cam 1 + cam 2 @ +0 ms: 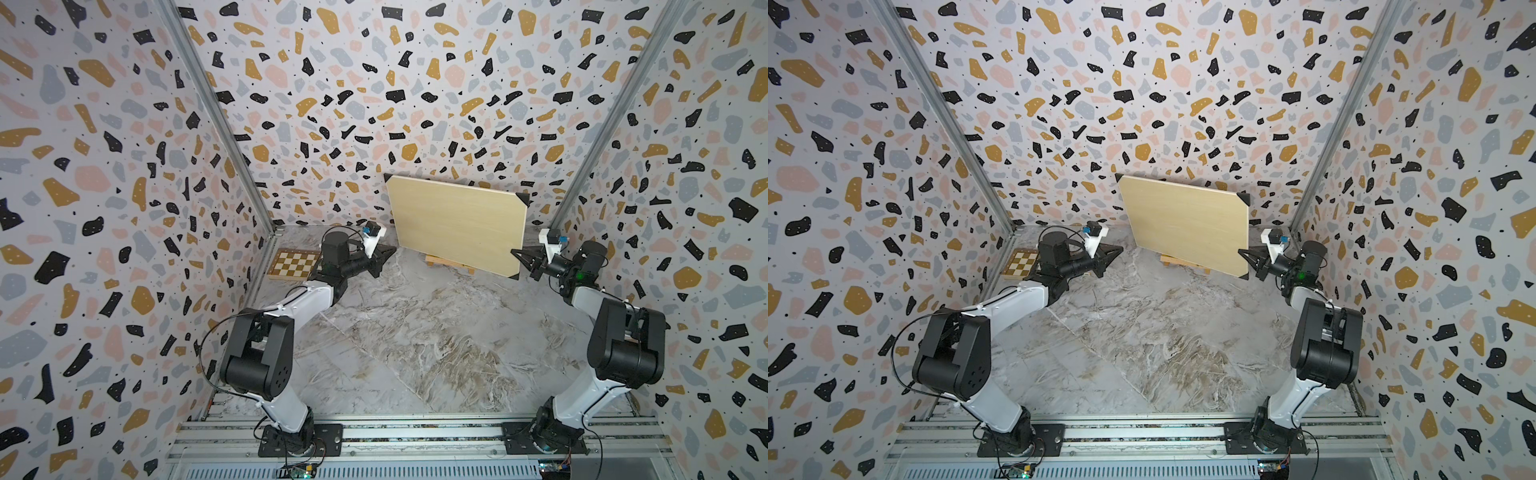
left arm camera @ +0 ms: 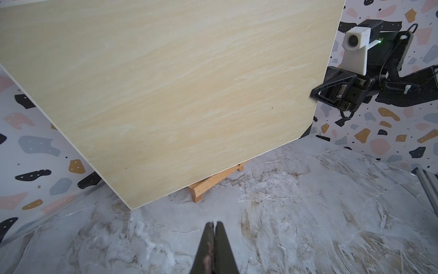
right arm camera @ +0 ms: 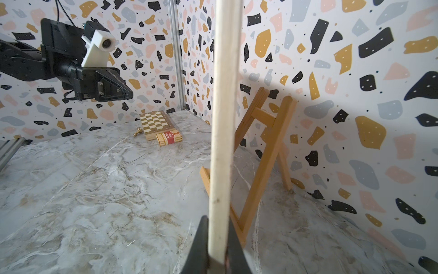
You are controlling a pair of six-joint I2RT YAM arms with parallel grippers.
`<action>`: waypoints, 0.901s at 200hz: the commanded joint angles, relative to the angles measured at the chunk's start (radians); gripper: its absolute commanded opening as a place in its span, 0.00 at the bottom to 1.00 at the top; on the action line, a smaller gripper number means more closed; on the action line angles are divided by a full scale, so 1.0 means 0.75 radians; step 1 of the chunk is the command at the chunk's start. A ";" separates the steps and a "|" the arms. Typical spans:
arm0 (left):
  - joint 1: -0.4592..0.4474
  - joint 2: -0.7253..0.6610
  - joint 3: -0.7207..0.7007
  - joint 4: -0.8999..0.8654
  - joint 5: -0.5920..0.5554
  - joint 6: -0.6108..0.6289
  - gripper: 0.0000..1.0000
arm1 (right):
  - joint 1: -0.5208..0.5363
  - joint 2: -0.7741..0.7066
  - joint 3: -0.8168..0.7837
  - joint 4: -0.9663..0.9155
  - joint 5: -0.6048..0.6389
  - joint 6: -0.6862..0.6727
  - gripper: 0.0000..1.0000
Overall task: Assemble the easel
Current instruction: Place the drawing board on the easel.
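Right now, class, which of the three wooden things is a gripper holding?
The large pale board: the right gripper pinches its edge. The easel stands behind it, ungripped; the chessboard lies flat, untouched.

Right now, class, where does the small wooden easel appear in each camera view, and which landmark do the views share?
Top view: the easel peeks out under the pale board, right of centre.
Top view: the easel is in the same spot, under the board.
Left wrist: only the easel's ledge shows, below the board.
Right wrist: the easel's A-frame stands behind the edge-on board.
Shared landmark: the pale board.
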 commanded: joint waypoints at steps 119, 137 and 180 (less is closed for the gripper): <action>0.143 0.248 0.317 0.089 -0.222 -0.413 0.36 | -0.053 0.260 0.346 -0.276 -0.062 -0.189 0.00; 0.145 0.303 0.356 0.111 -0.203 -0.448 0.46 | -0.058 0.298 0.402 -0.377 -0.069 -0.282 0.00; 0.145 0.340 0.387 0.104 -0.195 -0.433 0.53 | -0.075 0.414 0.589 -0.731 -0.150 -0.551 0.00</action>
